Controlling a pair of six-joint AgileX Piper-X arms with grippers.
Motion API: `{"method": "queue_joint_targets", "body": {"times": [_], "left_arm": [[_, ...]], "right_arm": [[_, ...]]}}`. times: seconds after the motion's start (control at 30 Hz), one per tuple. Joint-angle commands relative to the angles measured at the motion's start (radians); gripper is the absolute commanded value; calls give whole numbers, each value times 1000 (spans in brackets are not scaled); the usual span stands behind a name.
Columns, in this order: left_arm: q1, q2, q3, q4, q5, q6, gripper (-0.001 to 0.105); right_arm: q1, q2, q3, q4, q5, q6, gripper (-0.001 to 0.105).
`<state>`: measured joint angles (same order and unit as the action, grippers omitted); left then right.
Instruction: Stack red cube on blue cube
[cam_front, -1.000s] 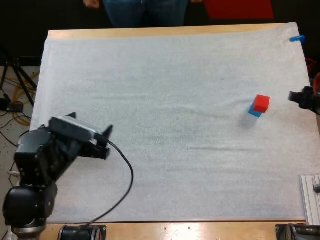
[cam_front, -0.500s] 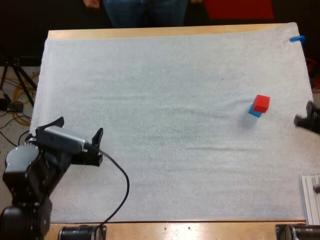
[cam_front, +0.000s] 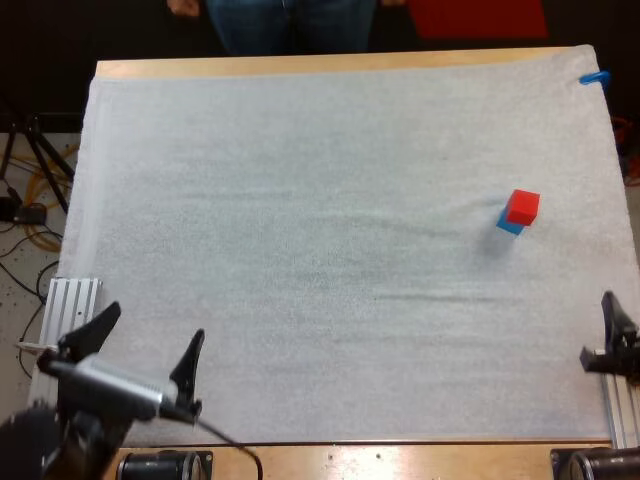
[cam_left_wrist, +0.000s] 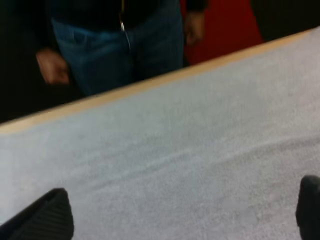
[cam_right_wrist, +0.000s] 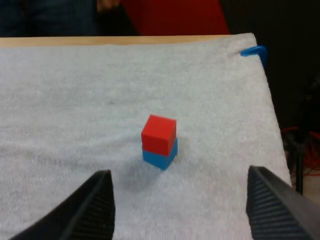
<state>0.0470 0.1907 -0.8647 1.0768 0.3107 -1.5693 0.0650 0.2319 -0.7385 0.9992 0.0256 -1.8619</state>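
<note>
Here, the red cube (cam_front: 523, 205) sits on top of the blue cube (cam_front: 510, 226). The pair stands on the white mat (cam_front: 300, 200) at the right of the high view, a little above mid-height.

The right pincer (cam_right_wrist: 182, 212) is spread, its two black fingers (cam_right_wrist: 92, 207) wide apart and clear of everything. In its own wrist view the stack stands ahead of it, in line with the gap between the fingers and well apart from them. In the high view this pincer lies at the lower right edge of the frame, below the stack.

The left pincer (cam_front: 143, 347) is likewise spread and grips nothing. It lies at the lower left corner of the high view, over the mat's near edge, far from both cubes.

The desk (cam_front: 300, 64) shows as a wooden band along the top of the frame, and a person (cam_front: 290, 22) stands behind it.
</note>
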Motion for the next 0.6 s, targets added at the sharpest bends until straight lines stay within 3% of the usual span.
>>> {"method": "queue_joint_targets", "body": {"times": [0.0,0.37,0.57], "left_arm": [[-3,-28,-5,10,8,17,87],[-3,-213,-5,133,65,35,87],[-3,-309,-5,240,69,35,87]], "right_arm": [[1,-38,9,28,-7,4,57],[1,-279,66,114,-7,44,57],[1,-285,73,179,-34,18,57]]}}
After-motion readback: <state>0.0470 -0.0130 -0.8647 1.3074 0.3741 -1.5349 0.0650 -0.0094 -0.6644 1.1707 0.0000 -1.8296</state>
